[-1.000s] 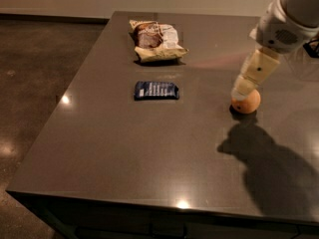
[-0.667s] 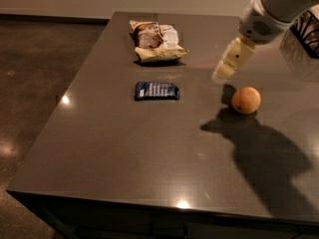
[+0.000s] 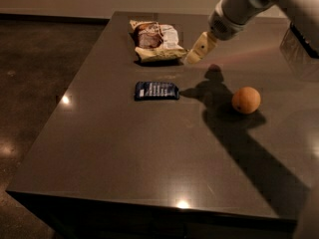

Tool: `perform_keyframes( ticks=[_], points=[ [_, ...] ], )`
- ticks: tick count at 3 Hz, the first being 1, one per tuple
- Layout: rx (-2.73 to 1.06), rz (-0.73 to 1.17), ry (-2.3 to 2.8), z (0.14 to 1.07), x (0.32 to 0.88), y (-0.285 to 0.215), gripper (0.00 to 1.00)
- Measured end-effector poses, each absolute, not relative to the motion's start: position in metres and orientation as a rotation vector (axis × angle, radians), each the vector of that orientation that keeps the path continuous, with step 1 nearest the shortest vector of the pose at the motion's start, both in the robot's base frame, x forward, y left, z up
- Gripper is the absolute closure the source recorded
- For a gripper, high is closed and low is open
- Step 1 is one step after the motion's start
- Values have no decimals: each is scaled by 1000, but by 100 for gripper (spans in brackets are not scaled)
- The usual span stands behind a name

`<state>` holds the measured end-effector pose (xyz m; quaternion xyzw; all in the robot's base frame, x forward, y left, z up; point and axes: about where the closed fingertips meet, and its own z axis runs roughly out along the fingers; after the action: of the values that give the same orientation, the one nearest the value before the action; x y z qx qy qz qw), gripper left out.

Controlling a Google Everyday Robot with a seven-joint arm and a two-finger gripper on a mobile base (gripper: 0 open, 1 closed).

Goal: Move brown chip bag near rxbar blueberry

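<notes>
Over the far part of the counter [image 3: 149, 158], the gripper [image 3: 191, 59], tilted down-left, jaws wide open, gripping nothing. Just left of the jaws' tip, close but apparently not touching, the brown chip bag [image 3: 155, 41], lying flat. In front of it and apart, the rxbar blueberry [image 3: 156, 90]. Well right of that, an orange fruit [image 3: 246, 100].

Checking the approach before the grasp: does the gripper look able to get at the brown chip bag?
Probably yes. The gripper hangs close beside the brown chip bag, nothing between them; the rxbar blueberry and the orange lie apart, nearer the camera.
</notes>
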<state>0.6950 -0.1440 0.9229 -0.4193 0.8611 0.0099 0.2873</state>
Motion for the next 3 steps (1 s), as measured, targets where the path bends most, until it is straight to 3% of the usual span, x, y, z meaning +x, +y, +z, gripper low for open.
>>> perform_keyframes(
  ticks=[3],
  points=[
    [-919, 47, 2382, 870, 784, -100, 0]
  ],
)
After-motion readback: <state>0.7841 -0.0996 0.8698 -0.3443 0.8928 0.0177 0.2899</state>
